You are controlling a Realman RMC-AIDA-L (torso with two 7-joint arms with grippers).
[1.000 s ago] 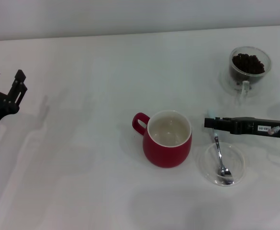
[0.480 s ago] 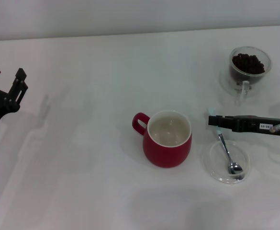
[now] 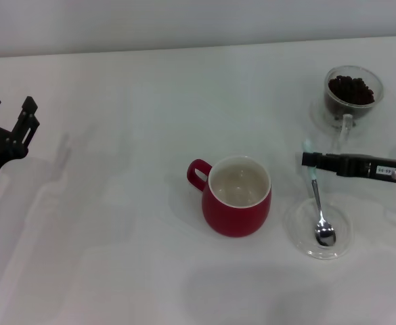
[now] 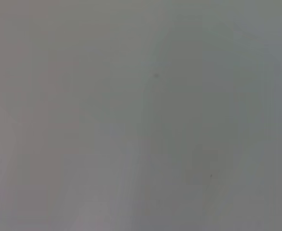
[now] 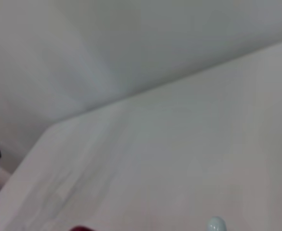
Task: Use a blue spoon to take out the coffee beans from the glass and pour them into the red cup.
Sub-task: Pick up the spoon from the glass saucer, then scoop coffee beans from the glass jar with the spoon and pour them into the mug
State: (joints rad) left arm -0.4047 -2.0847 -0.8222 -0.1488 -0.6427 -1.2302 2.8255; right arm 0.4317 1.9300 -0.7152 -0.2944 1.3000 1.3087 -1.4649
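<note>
Two arms work over a plain white table (image 3: 116,203) that runs back to a pale wall (image 3: 184,20) across the 12 o'clock edge. No brand shows anywhere; the only writing is a small white label on the right arm, too small to read.

At the middle of the table sits the red cup (image 3: 237,198), its white inside empty and its loop handle turned toward 9 o'clock. At 2 o'clock from it, well apart, stands the glass (image 3: 353,96), its small clear handle pointing toward 6 o'clock, with the coffee beans (image 3: 350,89) heaped inside in a dark pile. At 3 o'clock from the red cup, near but not touching, lies a flat clear saucer (image 3: 300,233).

The blue spoon (image 3: 319,210) has its metal bowl resting in the saucer, the neck rising toward 12 o'clock. The right gripper (image 3: 311,160) reaches in from 3 o'clock and is clamped on the pale blue handle, whose tip pokes out just past the fingers. The right wrist view shows that rounded tip and a sliver of red.

The left gripper (image 3: 8,112) hangs at 9 o'clock, far from everything, its fingers spread and holding nothing.
</note>
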